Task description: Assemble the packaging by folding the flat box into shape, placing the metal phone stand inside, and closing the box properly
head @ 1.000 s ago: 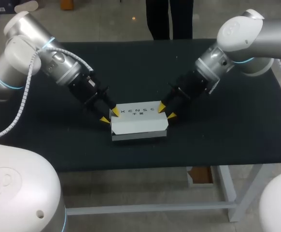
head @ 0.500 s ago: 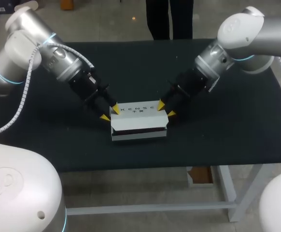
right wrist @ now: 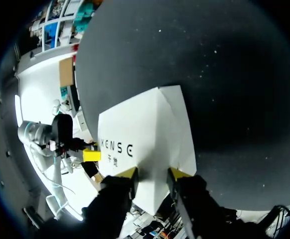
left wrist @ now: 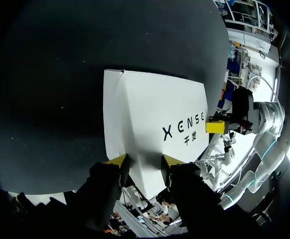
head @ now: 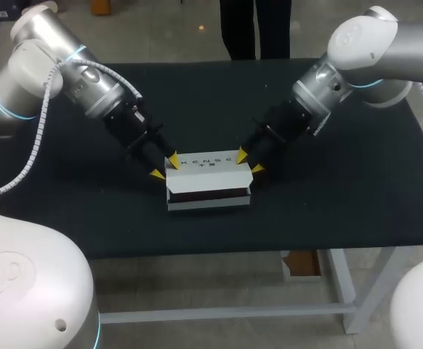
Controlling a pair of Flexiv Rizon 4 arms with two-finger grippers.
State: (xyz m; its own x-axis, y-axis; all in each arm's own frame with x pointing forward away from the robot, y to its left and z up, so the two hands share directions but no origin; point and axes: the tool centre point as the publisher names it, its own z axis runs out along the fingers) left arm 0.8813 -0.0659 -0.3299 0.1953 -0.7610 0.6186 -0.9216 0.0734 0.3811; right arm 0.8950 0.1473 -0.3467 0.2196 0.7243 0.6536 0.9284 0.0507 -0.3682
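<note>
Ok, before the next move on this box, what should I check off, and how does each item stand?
1. Box sits flat on the table: ok.
2. Left gripper at the box's left end: ok.
3. Right gripper at its right end: ok.
4. Lid closed: not ok, a dark gap shows along the front.
5. Phone stand inside: cannot tell, none visible.
6. Firm hold on either end: cannot tell.
</note>
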